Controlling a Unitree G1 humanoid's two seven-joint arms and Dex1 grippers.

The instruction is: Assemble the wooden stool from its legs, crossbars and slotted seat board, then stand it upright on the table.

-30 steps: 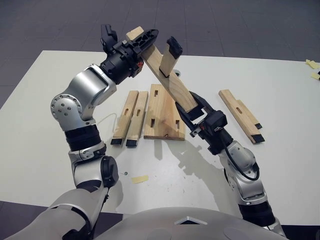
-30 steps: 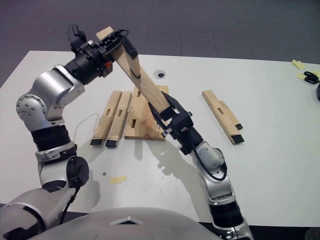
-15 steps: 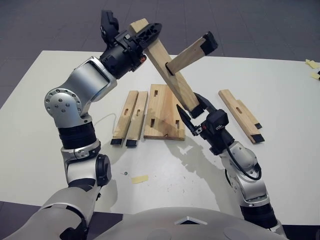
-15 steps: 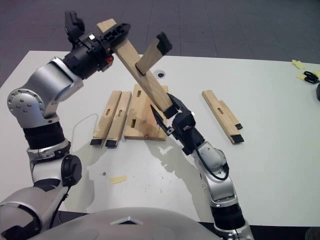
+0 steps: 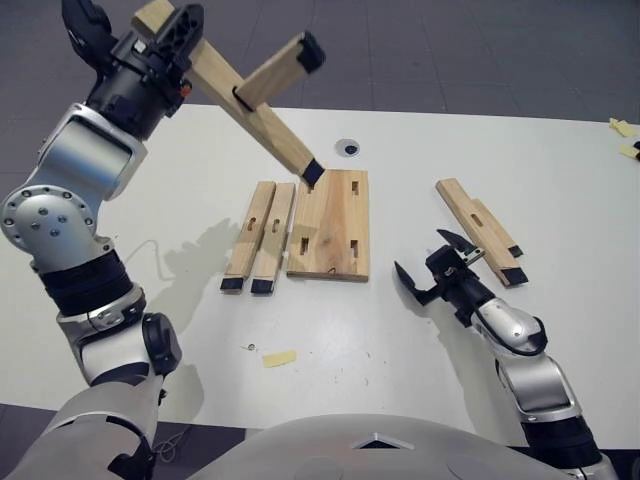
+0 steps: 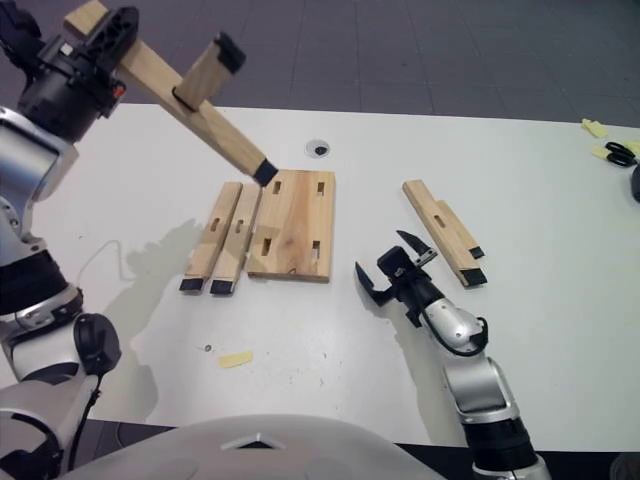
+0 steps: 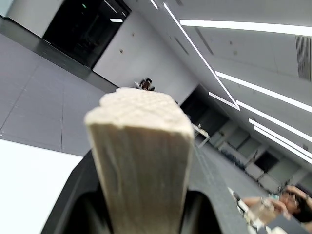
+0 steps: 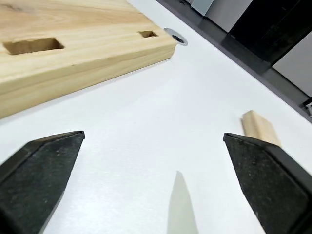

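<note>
Seat board (image 5: 330, 225) lies central on your worktop (image 5: 570, 170), left leg pair (image 5: 260, 235) just beside it, right leg-and-crossbar pair (image 5: 482, 231) well apart. Your right gripper (image 5: 421, 252) sits between board and right pair; your left gripper (image 5: 183, 30) holds the joined leg and crossbar (image 5: 250, 100) above the rear left.

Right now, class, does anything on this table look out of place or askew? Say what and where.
One leg with a crossbar stuck in it hangs tilted above the table, clamped in the left gripper; the seat board lies flat. A yellow tape scrap lies loose nearer the robot.
</note>
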